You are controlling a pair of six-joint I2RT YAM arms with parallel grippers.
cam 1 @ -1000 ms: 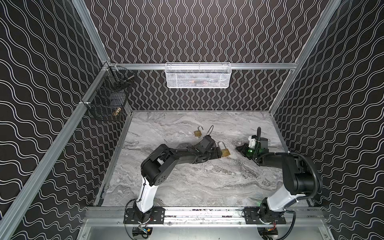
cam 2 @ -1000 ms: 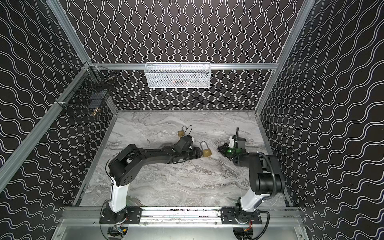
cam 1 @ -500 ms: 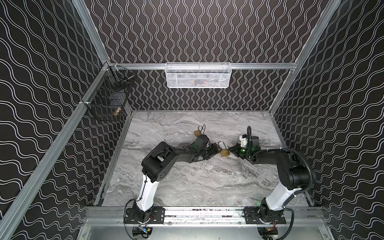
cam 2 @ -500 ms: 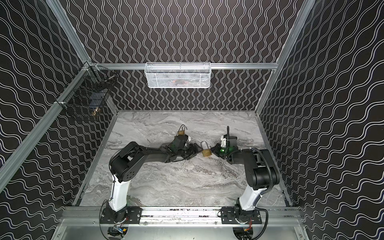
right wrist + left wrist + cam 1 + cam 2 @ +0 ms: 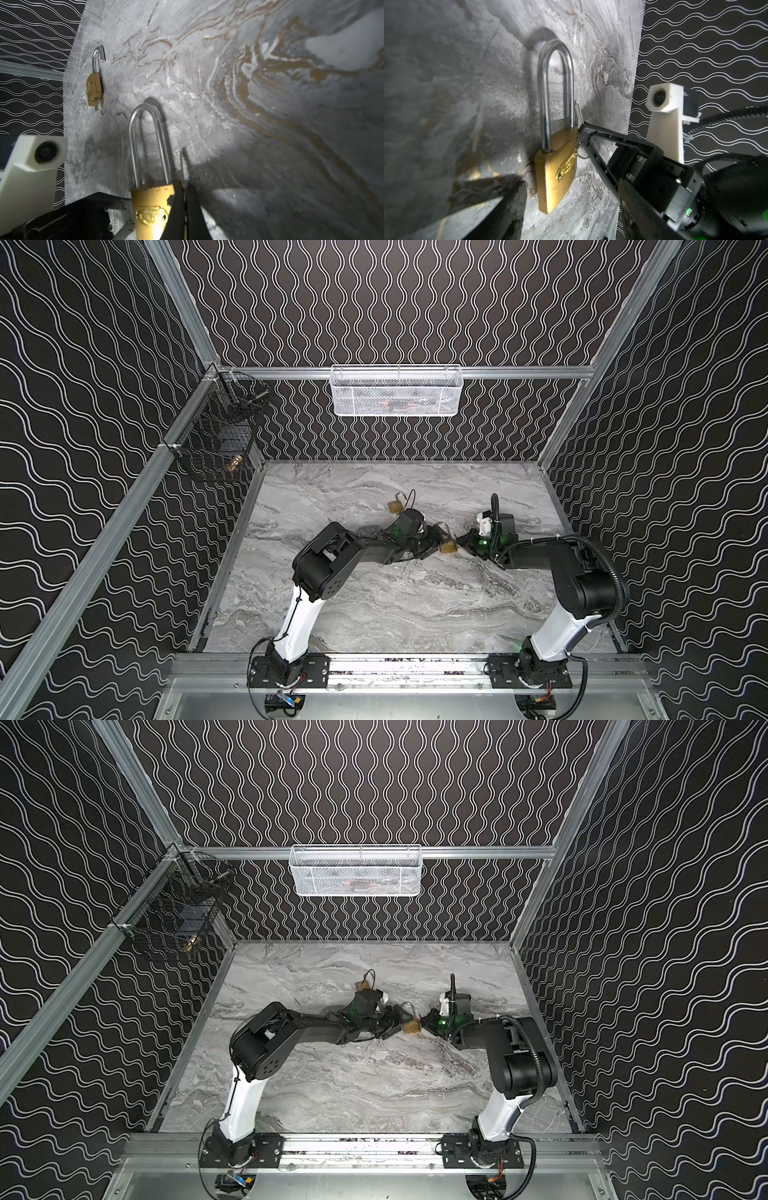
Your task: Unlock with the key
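Observation:
A brass padlock (image 5: 449,548) (image 5: 411,1026) with a long closed shackle (image 5: 556,87) lies flat mid-table between the two grippers. My left gripper (image 5: 434,536) (image 5: 393,1017) is open on the padlock's left, one finger (image 5: 492,199) just beside the brass body (image 5: 556,172), apart from it. My right gripper (image 5: 460,540) (image 5: 424,1021) (image 5: 185,199) is shut on the key. Its tips (image 5: 582,127) are at the top corner of the body (image 5: 151,207). The key blade (image 5: 578,114) (image 5: 181,166) runs alongside one shackle leg. The keyhole does not show.
A second, smaller padlock (image 5: 395,506) (image 5: 361,984) (image 5: 94,83) lies behind the left arm, shackle swung open, a key ring at its base. A white mesh basket (image 5: 395,391) hangs on the back wall, a black wire basket (image 5: 216,448) on the left wall.
My right gripper has moved left across the table until its tips and the key are against the padlock. The left wrist shifted slightly back; its jaws stayed open.

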